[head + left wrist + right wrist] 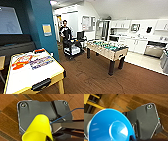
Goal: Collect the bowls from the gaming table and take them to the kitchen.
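The left gripper (48, 137) holds the yellow bowl (38, 129) by its rim. The bowl is tipped on its side above the brown wood floor (8, 110). A thin blue wire (65, 115) runs past the bowl.

The right gripper (132, 138) holds the blue bowl (110, 126) by its rim too. You can see right down into this bowl. It hangs over the same wood floor, near a yellow table leg (92, 104).

In the head view, the white game table (32, 70) with yellow edges stands close by on the left. It has bright pictures on its top and a black slot at its end. A dark teal wall (40, 22) rises behind it.

Farther off, in the middle of the room, stands a table-football table (107, 48) with a green field and dark legs. A person (65, 31) in dark clothes stands behind a cart (72, 48) near a doorway.

The kitchen (140, 37) is at the far right. It has white cupboards, a white counter and a pale floor.
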Robot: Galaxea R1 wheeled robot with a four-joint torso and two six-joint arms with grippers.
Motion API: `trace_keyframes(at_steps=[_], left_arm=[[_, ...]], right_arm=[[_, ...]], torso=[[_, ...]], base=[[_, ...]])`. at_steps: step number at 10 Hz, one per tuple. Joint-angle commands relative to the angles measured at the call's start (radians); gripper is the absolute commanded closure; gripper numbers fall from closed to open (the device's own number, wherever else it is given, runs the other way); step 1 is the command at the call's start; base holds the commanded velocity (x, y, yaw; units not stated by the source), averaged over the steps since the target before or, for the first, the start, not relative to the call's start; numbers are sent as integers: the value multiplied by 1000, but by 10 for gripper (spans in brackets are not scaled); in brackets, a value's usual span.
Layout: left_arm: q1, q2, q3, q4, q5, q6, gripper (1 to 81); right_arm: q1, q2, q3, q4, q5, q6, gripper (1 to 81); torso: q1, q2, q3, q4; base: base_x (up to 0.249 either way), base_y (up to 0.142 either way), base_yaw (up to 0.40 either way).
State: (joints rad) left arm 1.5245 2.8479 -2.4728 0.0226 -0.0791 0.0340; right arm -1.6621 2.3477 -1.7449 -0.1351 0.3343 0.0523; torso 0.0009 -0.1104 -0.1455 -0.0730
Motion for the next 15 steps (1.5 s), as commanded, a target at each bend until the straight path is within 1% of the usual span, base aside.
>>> trace_keyframes(at_steps=[1, 2, 4, 5, 6, 7, 12, 15], left_arm=[[-42, -16, 14, 11, 50, 10, 811], [-42, -39, 41, 10, 50, 9, 811], [-34, -155, 238, 8, 50, 9, 811], [-36, -203, 317, 7, 48, 9, 811], [-37, -218, 342, 7, 42, 9, 811], [-37, -221, 339, 8, 35, 9, 811], [-40, -220, 321, 10, 35, 9, 811], [-40, -214, 319, 11, 35, 9, 811]], right_arm=[[18, -34, 1, -37, -18, 3, 811], [18, -26, -19, -37, -18, 3, 811], [14, -18, -31, -37, -18, 3, 811], [14, -18, -31, -37, -18, 3, 811], [11, -18, -31, -37, -11, 3, 811], [9, -20, -31, -37, -4, 3, 811], [6, -22, -36, -38, -4, 3, 811], [6, -3, -54, -38, -4, 1, 811]], torso=[[0, 0, 0, 0], [0, 0, 0, 0], [0, 0, 0, 0], [0, 0, 0, 0], [0, 0, 0, 0], [0, 0, 0, 0], [0, 0, 0, 0], [0, 0, 0, 0]], base=[[0, 0, -395], [0, 0, -395], [0, 0, -395], [0, 0, -395], [0, 0, -395], [0, 0, -395], [0, 0, -395], [0, 0, -395]])
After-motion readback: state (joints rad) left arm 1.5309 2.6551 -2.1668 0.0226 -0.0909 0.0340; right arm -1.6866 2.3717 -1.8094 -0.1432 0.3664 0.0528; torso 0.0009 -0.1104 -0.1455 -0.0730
